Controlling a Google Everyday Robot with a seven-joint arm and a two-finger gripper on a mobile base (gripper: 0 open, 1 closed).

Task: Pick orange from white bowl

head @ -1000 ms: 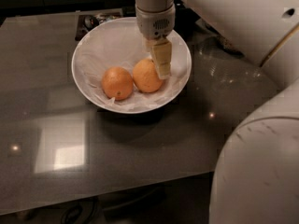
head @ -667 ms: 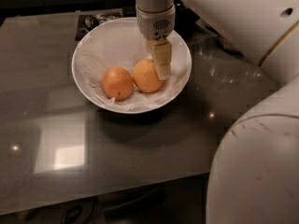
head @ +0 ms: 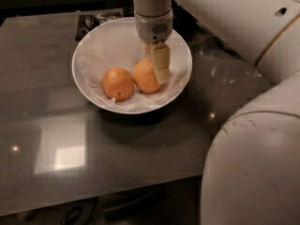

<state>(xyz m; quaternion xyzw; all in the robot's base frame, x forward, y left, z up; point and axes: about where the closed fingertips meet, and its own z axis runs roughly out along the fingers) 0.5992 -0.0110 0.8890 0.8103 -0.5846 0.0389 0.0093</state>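
Note:
The white bowl [head: 89,50], wide and lined with crinkled white paper, stands at the back middle of the table. Two fruits lie in it side by side. The orange [head: 143,77], paler and somewhat oval, is the right one. The rounder, deeper-orange fruit [head: 117,83] with a dark speck touches it on the left. My gripper [head: 158,74] reaches straight down into the bowl and sits against the right side of the orange, covering part of it. The orange rests on the paper.
The bowl stands on a glossy dark grey table [head: 70,144] whose front edge runs along the bottom. Small dark items [head: 93,20] lie just behind the bowl. My white arm and body [head: 253,163] fill the right side and top right.

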